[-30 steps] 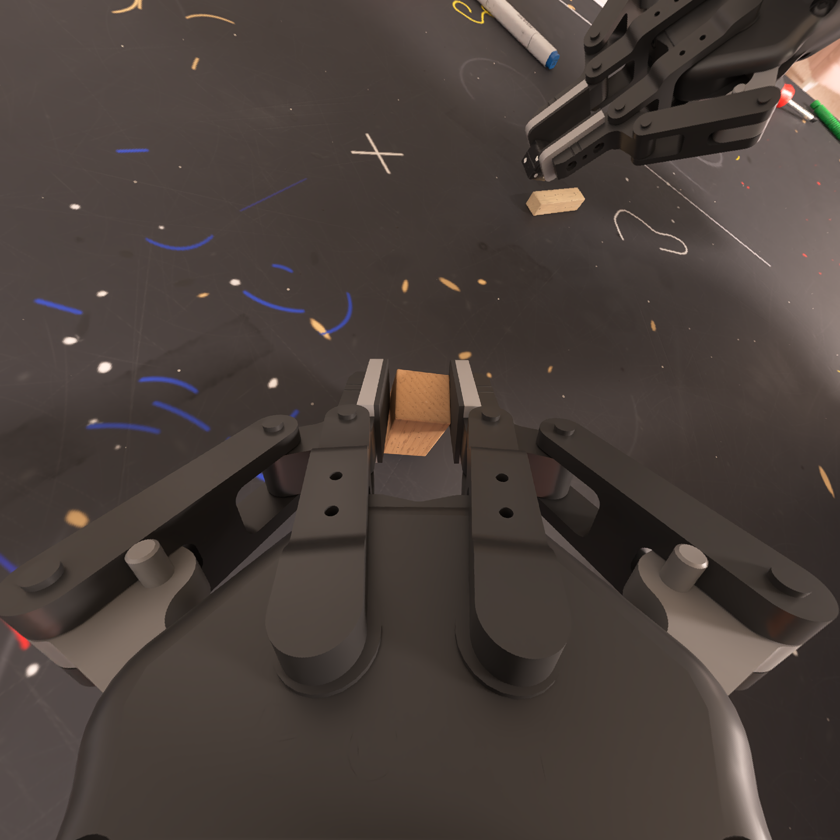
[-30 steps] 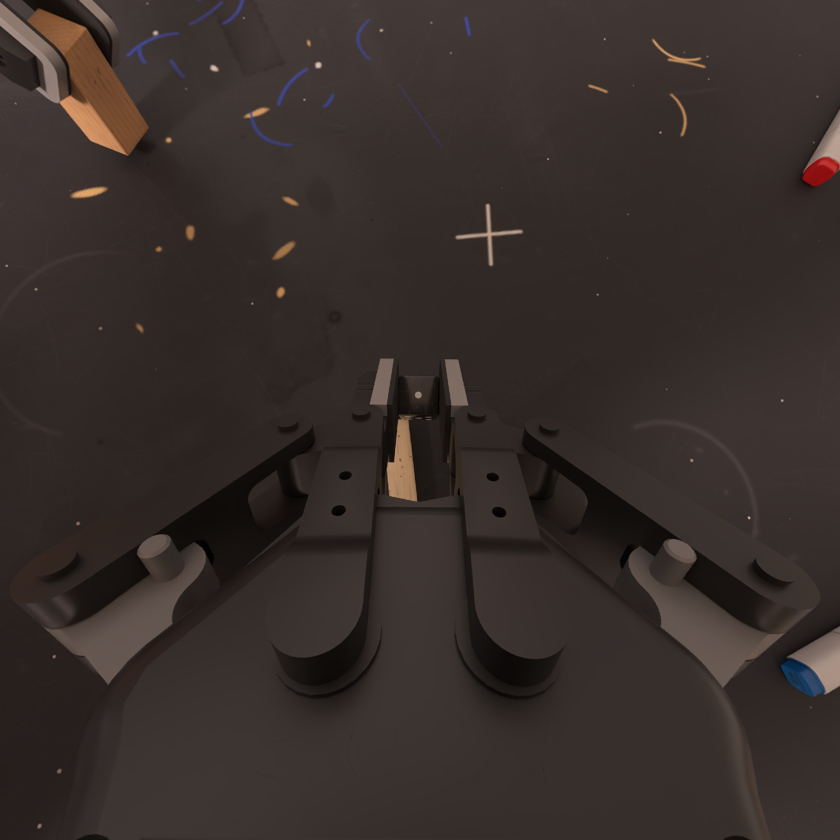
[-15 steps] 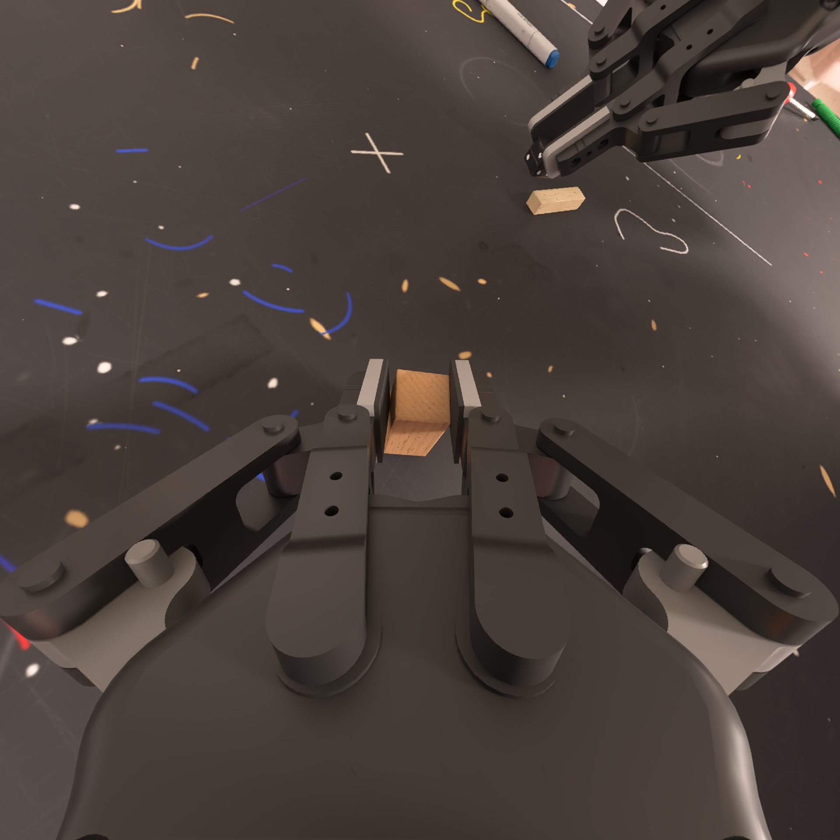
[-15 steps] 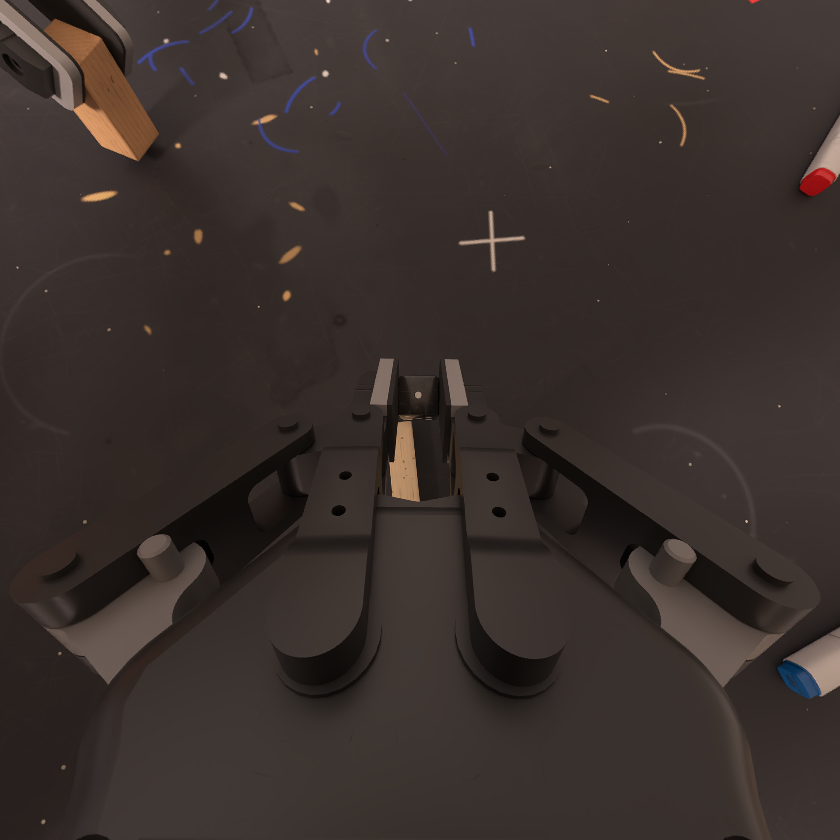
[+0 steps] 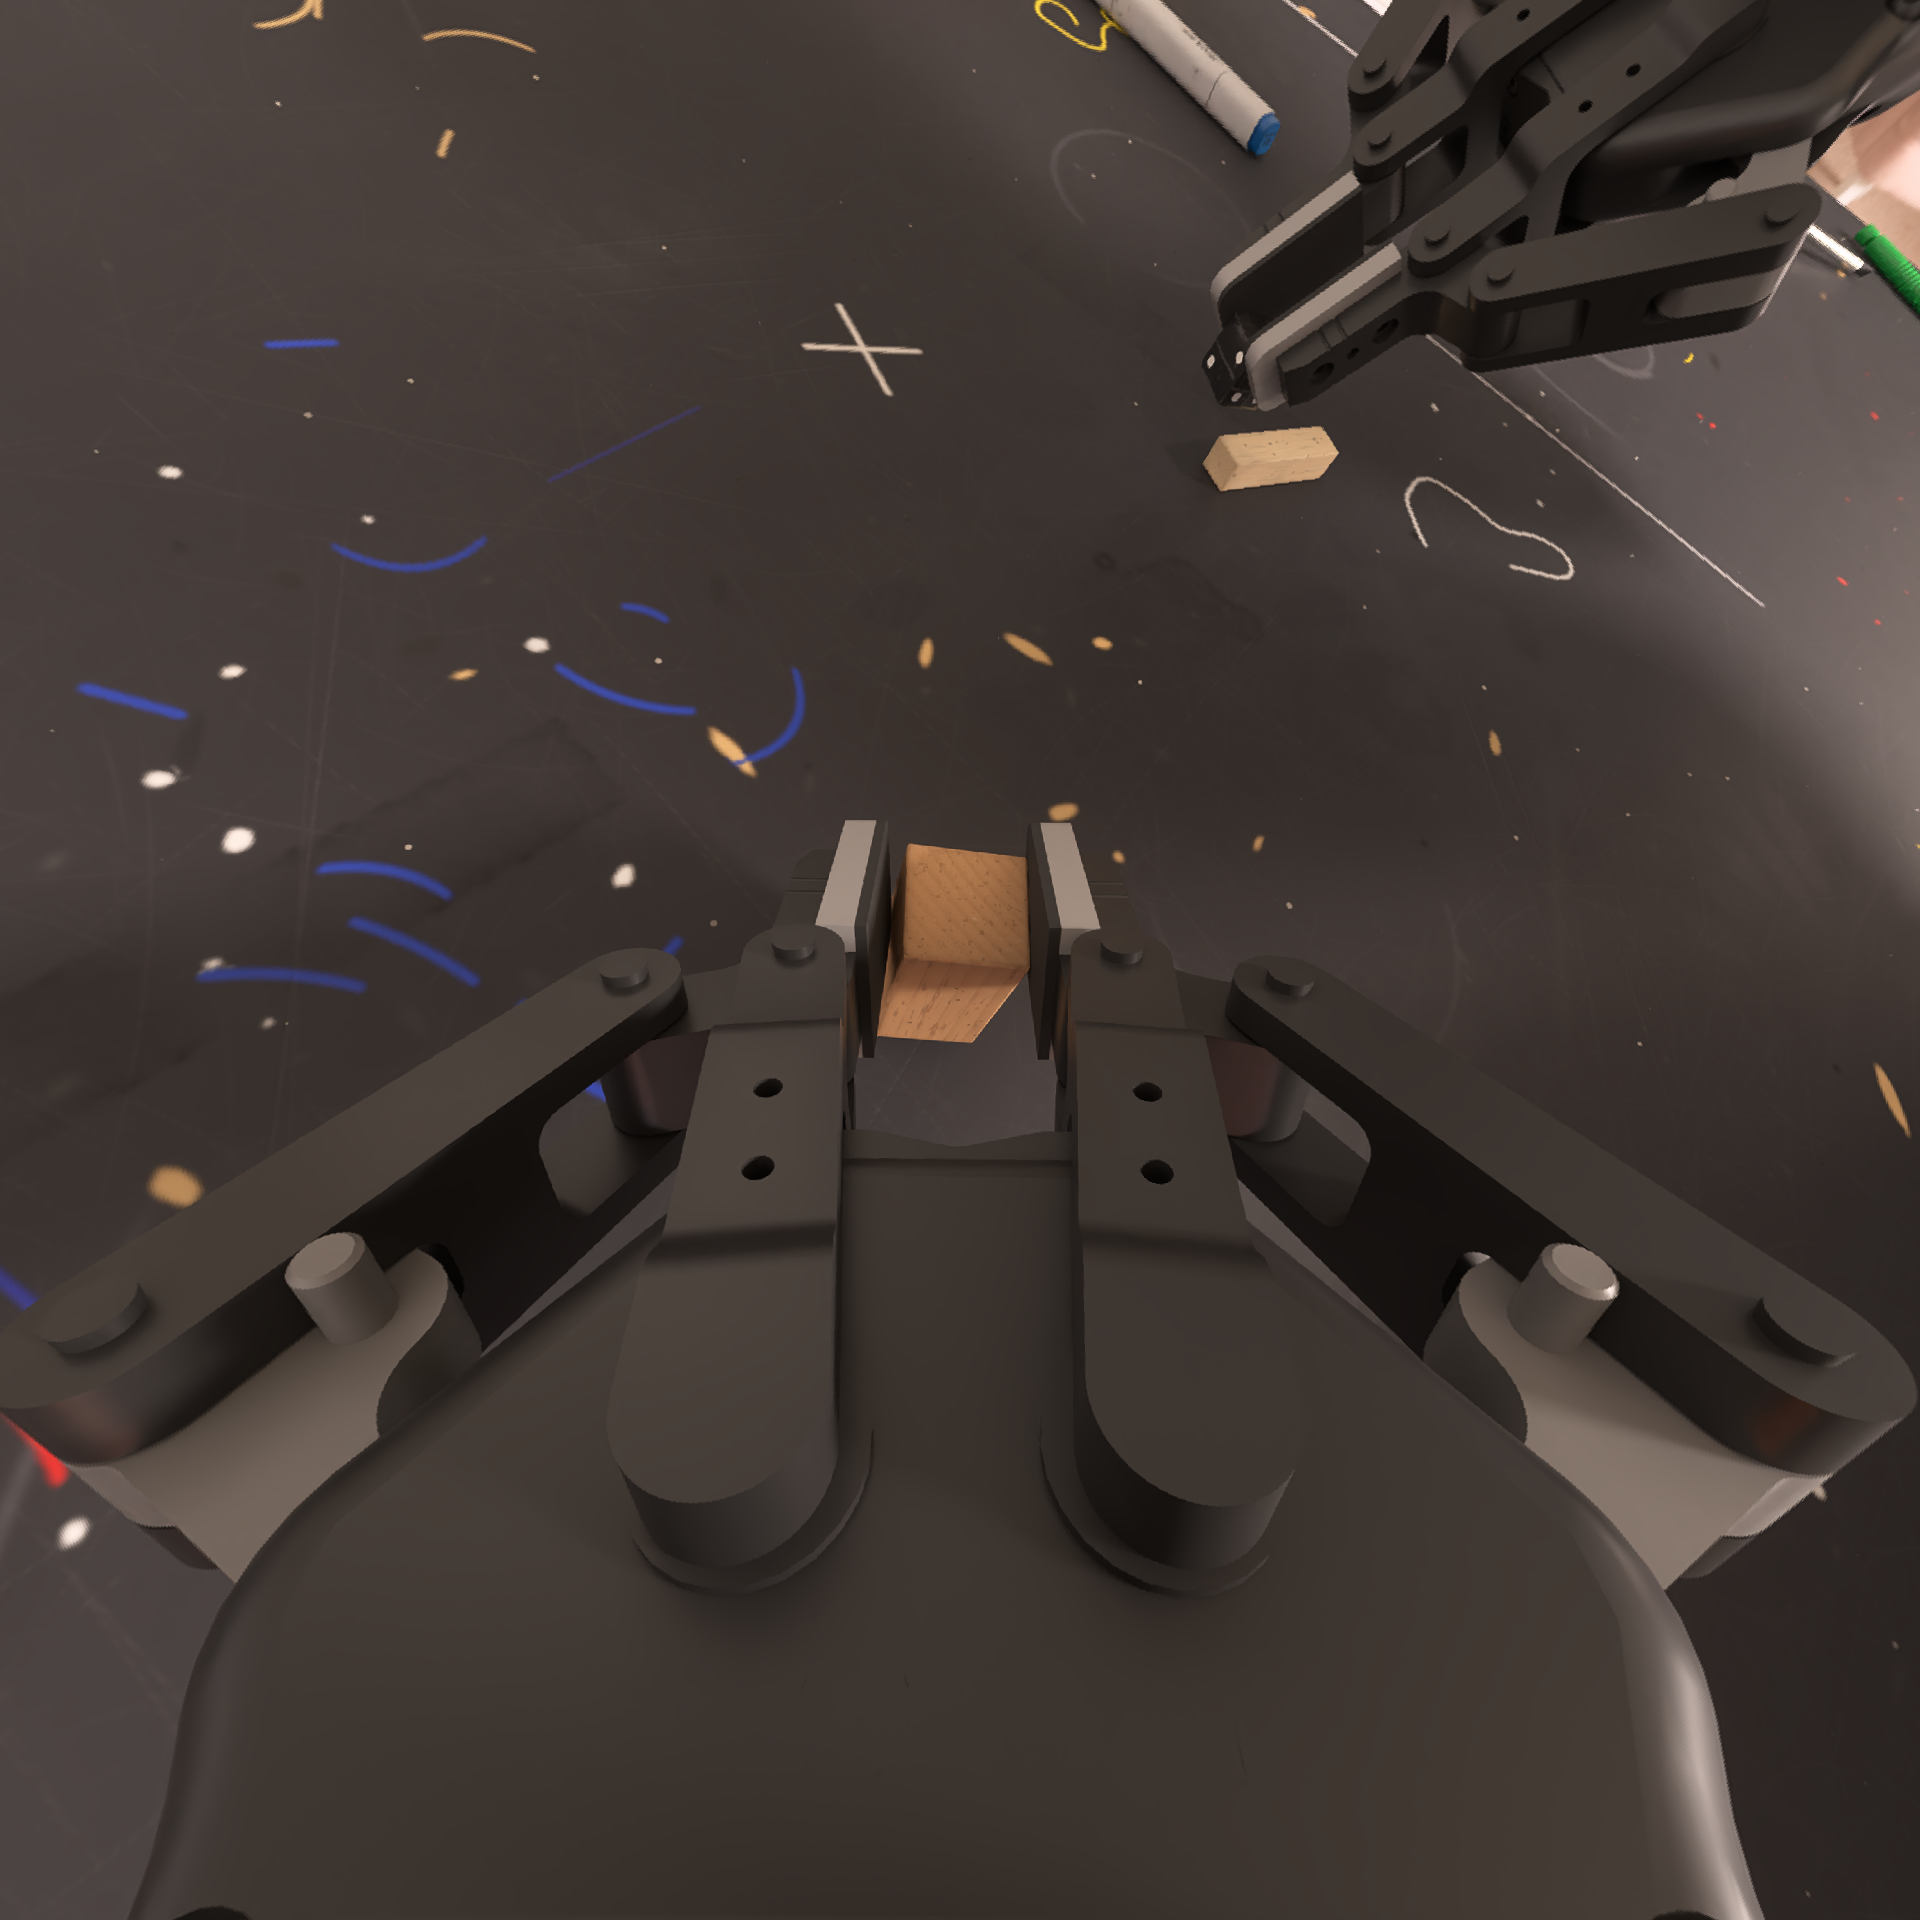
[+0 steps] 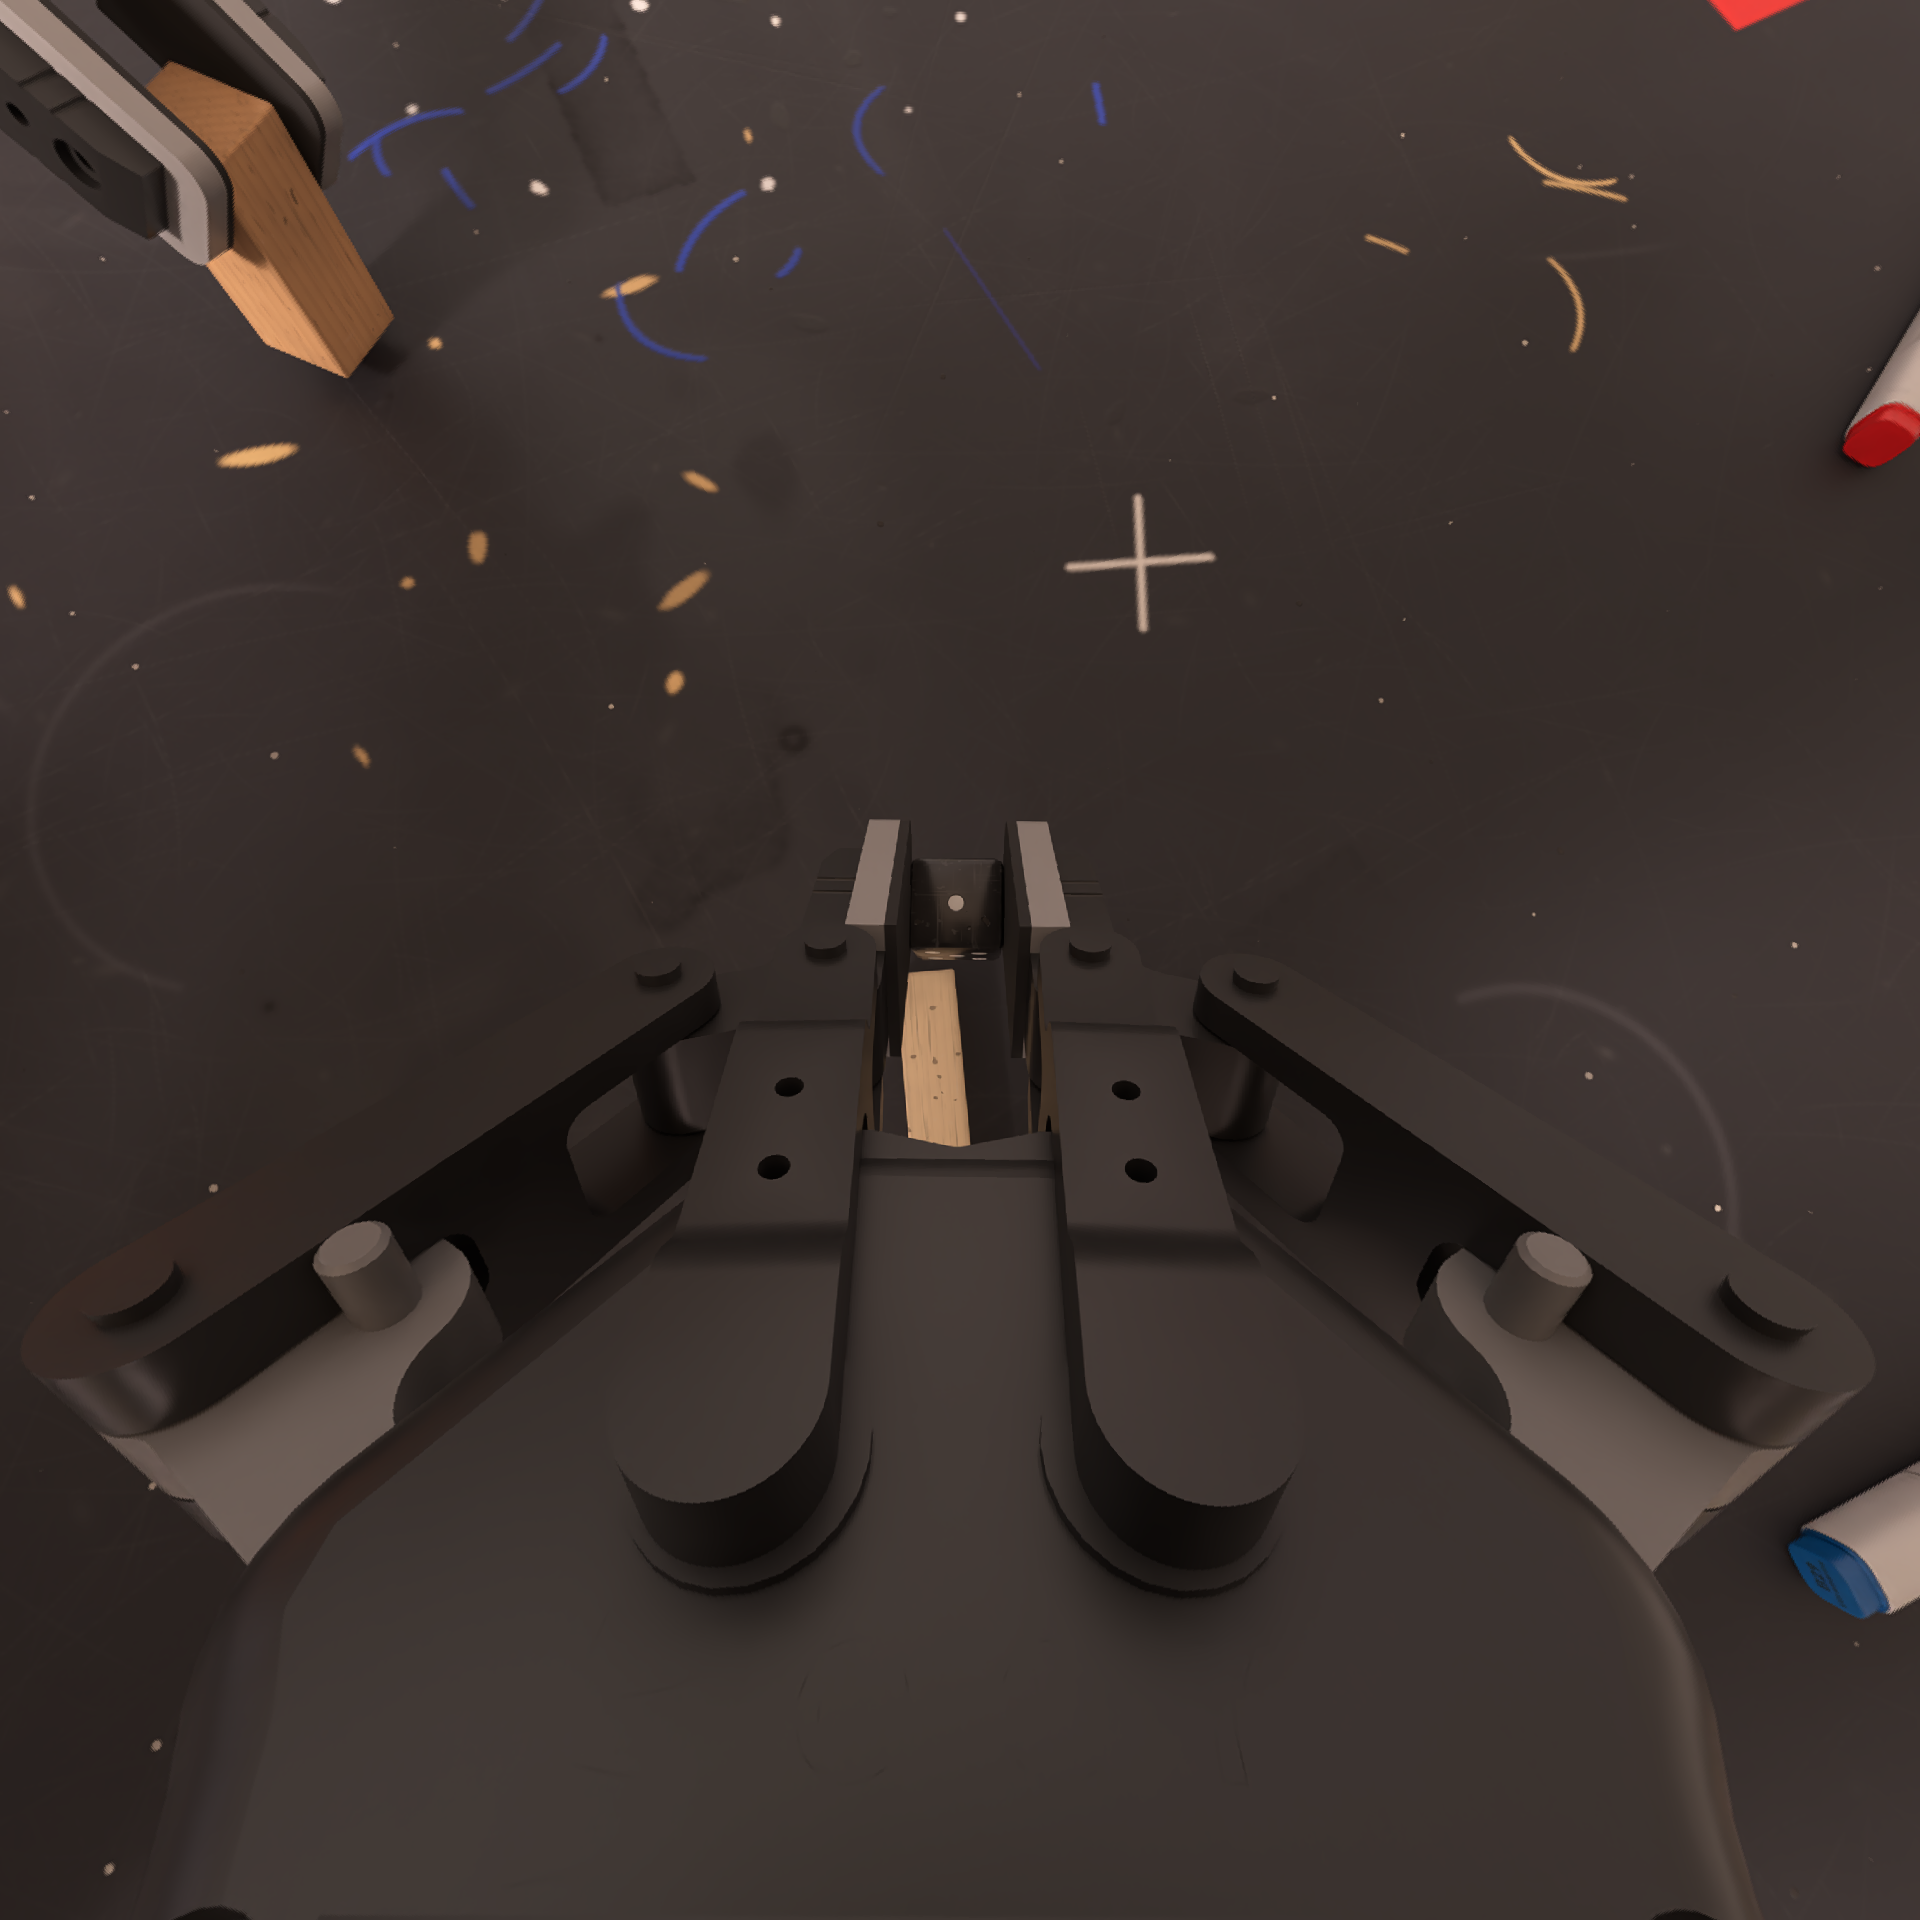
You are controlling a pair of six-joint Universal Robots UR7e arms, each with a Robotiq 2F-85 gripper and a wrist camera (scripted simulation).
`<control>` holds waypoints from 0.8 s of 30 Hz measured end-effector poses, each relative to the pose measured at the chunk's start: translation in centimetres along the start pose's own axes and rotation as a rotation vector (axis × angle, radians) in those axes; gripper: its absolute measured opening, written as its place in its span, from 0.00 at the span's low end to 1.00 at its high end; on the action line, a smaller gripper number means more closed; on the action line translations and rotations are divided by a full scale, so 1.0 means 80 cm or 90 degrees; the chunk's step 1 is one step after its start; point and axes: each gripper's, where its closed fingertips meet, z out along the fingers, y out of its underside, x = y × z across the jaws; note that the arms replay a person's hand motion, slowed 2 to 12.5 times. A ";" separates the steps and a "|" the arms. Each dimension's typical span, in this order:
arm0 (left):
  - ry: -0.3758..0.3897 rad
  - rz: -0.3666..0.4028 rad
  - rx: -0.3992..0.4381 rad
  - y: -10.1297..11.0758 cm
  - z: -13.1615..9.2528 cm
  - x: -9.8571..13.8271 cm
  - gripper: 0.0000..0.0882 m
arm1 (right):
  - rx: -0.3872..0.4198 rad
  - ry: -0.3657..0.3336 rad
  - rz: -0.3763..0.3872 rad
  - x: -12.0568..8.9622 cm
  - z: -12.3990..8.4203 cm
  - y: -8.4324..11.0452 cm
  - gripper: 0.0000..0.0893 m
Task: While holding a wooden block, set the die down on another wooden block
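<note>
My left gripper (image 5: 958, 894) is shut on an orange-brown wooden block (image 5: 954, 940) and holds it above the dark table; it also shows in the right wrist view (image 6: 286, 223) at the top left. My right gripper (image 6: 956, 883) is shut on a small black die (image 6: 956, 902) with white pips. In the left wrist view the die (image 5: 1226, 364) sits at the right gripper's fingertips (image 5: 1262, 348), just above a pale wooden block (image 5: 1270, 457) lying flat on the table. That pale block (image 6: 935, 1060) shows below and between the fingers in the right wrist view.
A blue-capped marker (image 5: 1195, 68) lies at the far top, also at the right edge (image 6: 1860, 1553) of the right wrist view. A red-capped marker (image 6: 1886, 421) lies to the right. A green pen (image 5: 1891, 260) is at the far right. Chalk marks cover the table.
My right gripper has risen a little with the die in it, still over the pale block. The left gripper and its block have not moved.
</note>
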 end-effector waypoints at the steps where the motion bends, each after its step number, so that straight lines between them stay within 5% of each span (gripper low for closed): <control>1: 0.000 0.000 0.000 0.000 0.000 0.000 0.27 | 0.000 0.000 0.000 0.000 0.000 0.000 0.18; 24: 0.000 0.000 -0.001 0.000 0.000 0.000 0.27 | 0.004 -0.009 -0.010 -0.004 -0.001 -0.002 0.18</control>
